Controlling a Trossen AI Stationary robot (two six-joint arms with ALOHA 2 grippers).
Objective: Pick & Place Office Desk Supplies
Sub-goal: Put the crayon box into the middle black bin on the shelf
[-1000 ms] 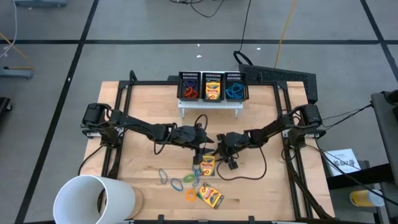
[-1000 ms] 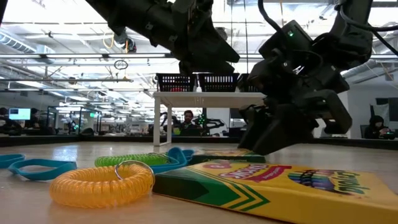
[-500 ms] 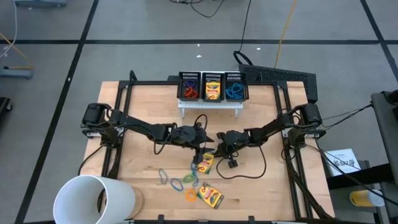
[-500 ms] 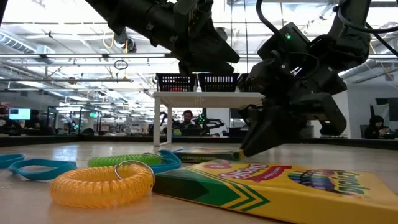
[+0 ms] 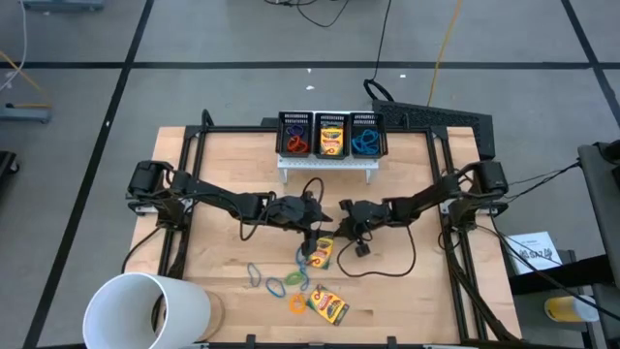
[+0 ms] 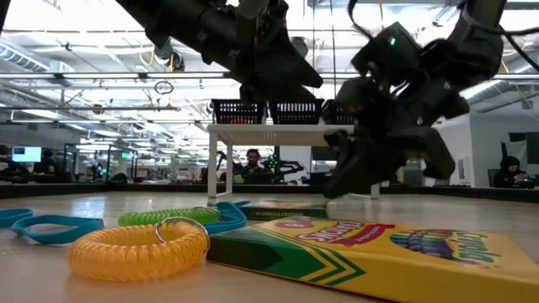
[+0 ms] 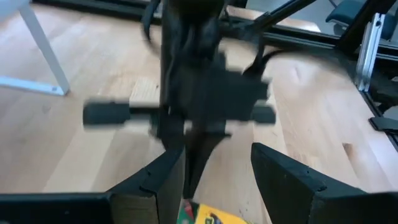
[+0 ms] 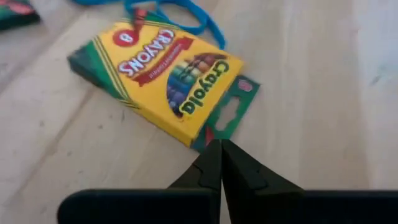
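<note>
Working at the middle of the worktop [image 5: 223, 242], your right claw [image 8: 220, 163] is pinched closed and empty just beside the crayon box [image 8: 155, 78], the left claw [image 7: 214, 177] gapes empty above it, so you must reopen before gripping.
</note>
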